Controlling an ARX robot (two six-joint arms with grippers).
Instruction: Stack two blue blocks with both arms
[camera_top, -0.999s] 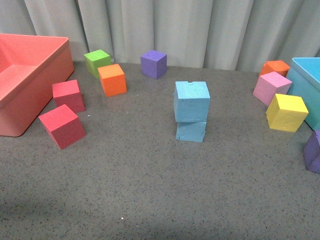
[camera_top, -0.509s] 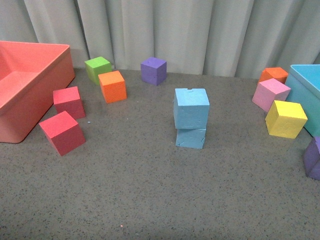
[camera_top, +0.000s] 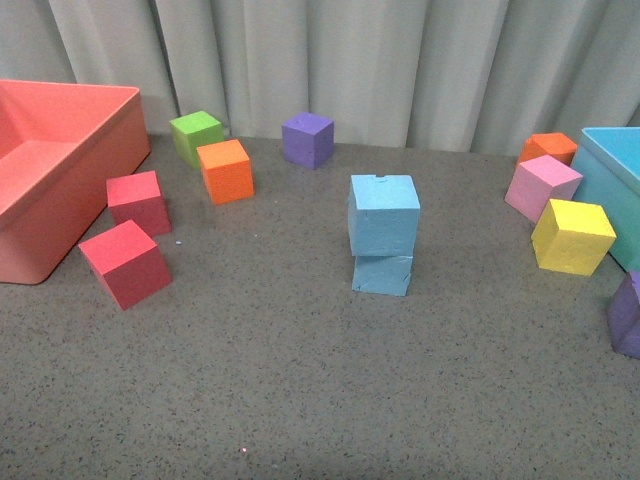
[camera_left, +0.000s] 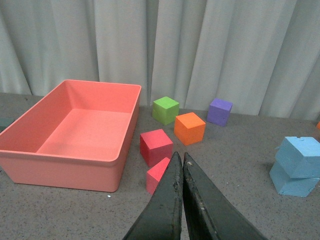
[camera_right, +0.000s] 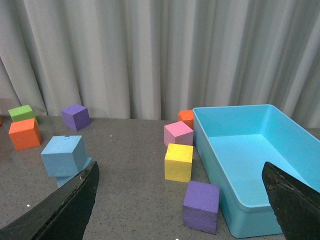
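Observation:
Two light blue blocks stand stacked in the middle of the grey table: the upper blue block (camera_top: 384, 214) rests slightly askew on the lower blue block (camera_top: 381, 273). The stack also shows in the left wrist view (camera_left: 298, 165) and the right wrist view (camera_right: 64, 156). Neither arm shows in the front view. My left gripper (camera_left: 179, 159) is shut and empty, well back from the stack, with a red cube just past its tips. My right gripper (camera_right: 180, 180) is open wide and empty, with a purple cube between its fingers' lines.
A salmon bin (camera_top: 60, 170) stands at the left, a turquoise bin (camera_top: 612, 180) at the right. Red cubes (camera_top: 125, 263), orange (camera_top: 225, 171), green (camera_top: 196, 137) and purple (camera_top: 307, 139) cubes lie at left and back. Pink (camera_top: 541, 187), yellow (camera_top: 571, 236), orange and purple (camera_top: 628, 314) cubes lie by the turquoise bin.
The front view has shifted slightly. The blue stack and the other cubes have stayed in place.

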